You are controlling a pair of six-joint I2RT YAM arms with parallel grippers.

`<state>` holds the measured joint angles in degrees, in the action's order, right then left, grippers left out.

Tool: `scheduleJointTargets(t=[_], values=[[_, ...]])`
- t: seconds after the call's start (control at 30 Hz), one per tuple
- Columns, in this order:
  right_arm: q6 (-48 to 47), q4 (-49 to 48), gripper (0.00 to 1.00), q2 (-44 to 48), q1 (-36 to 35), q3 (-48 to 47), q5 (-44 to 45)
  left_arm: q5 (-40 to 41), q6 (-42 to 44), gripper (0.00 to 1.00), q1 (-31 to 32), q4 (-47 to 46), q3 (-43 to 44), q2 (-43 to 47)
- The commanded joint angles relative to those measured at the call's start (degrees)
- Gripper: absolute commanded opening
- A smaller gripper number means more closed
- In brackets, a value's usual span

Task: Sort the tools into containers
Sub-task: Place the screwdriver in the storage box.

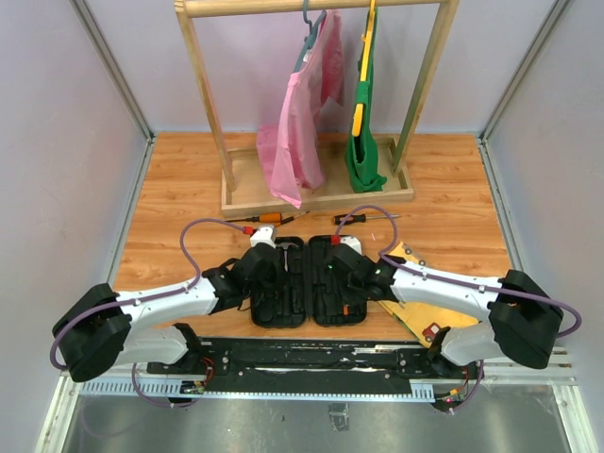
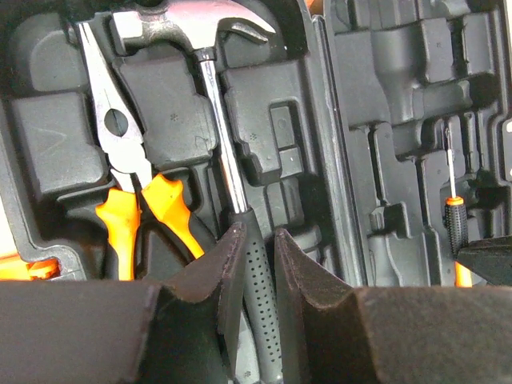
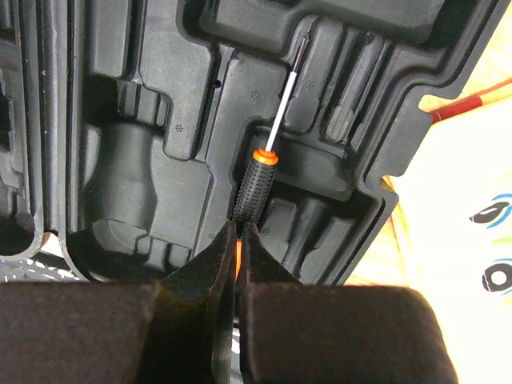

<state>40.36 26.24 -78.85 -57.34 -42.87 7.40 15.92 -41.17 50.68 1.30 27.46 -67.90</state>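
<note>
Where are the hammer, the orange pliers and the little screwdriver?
Hammer [image 2: 192, 24]: left wrist view, on its metal head.
Pliers [image 2: 118, 125]: left wrist view, on the pivot.
Screwdriver [image 3: 257, 187]: right wrist view, on its black grip.

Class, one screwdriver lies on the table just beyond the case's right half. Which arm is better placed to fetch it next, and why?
Probably right. The screwdriver lies straight beyond the right gripper, on its side of the case; the left gripper clasps the hammer in the other half.

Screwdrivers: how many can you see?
3. The left screwdriver and the right screwdriver lie on the table behind the case. The small screwdriver lies in the case's right half, pinched by the right hand. More may be hidden.
</note>
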Motion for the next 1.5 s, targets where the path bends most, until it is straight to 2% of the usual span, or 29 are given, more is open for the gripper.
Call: scheduleJointTargets(t=[0.0,0.43,0.77,0.83,1.07,1.27,1.47], values=[[1.52,2.91,0.01,-7.52,-1.63,6.39,-2.14,-0.01,0.4,0.26,-0.62,-1.48,-0.48,-0.11],[2.97,0.7,0.01,-9.72,-1.63,9.56,-3.47,-0.19,0.48,0.25,-1.36,-1.48,-1.05,0.86],[0.96,4.41,0.01,-1.92,-1.63,4.91,0.14,1.36,0.98,0.26,-2.61,1.35,-0.93,5.6],[-0.34,4.27,0.05,1.26,-1.64,3.75,1.0,2.04,1.21,0.26,-3.04,2.42,-0.92,7.45],[-6.59,4.26,0.3,14.3,-1.6,-0.22,8.37,4.45,2.17,0.29,-5.35,6.16,-1.59,14.47],[-10.14,3.42,0.41,20.43,0.03,-0.43,17.15,4.94,3.64,0.31,-8.83,9.24,-2.34,18.5],[-13.09,2.9,0.5,20.82,7.51,-2.02,14.52,2.51,5.3,0.34,-13.96,9.27,-4.11,21.6]])
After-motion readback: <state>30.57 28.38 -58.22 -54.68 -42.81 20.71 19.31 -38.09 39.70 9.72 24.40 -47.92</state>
